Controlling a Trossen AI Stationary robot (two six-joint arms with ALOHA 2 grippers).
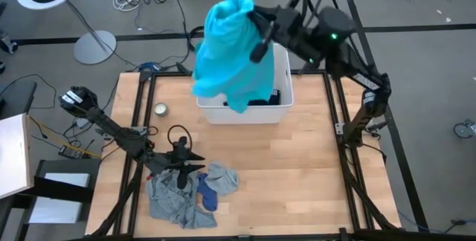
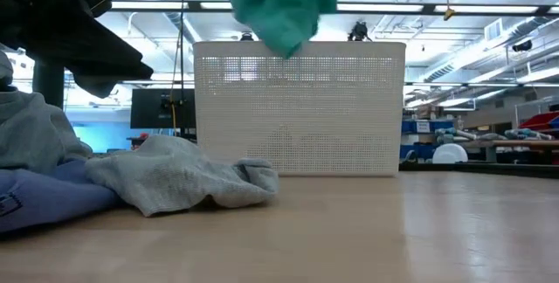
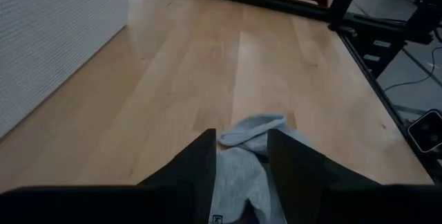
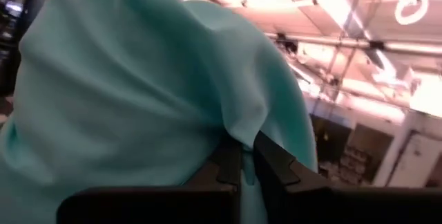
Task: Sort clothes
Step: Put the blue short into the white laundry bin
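My right gripper (image 1: 260,42) is shut on the large turquoise garment (image 1: 230,51) and holds it high above the white bin (image 1: 282,111) at the table's far side. A dark garment (image 1: 262,101) lies in the bin. My left gripper (image 1: 195,162) is open, low over the pile at the near left. Its fingers are in the air, short of a grey sock (image 3: 252,128), without plainly touching it. The pile holds the grey shirt (image 1: 167,200), a blue sock (image 1: 207,194) and the grey sock (image 1: 223,176), all lying on the wood. My right gripper pinches a bunched fold of the turquoise garment (image 4: 243,131) between its two fingers (image 4: 275,160), near the garment's top. The garment drapes over and hangs below the gripper, lifted clear, its lower end (image 1: 236,101) above the bin's opening.
A small round tin (image 1: 160,109) stands on the table left of the bin. Dark frame rails (image 1: 336,133) run along the table's edges. Bare wood (image 1: 297,174) lies at the table's middle and right. Cables and stands are on the floor beyond.
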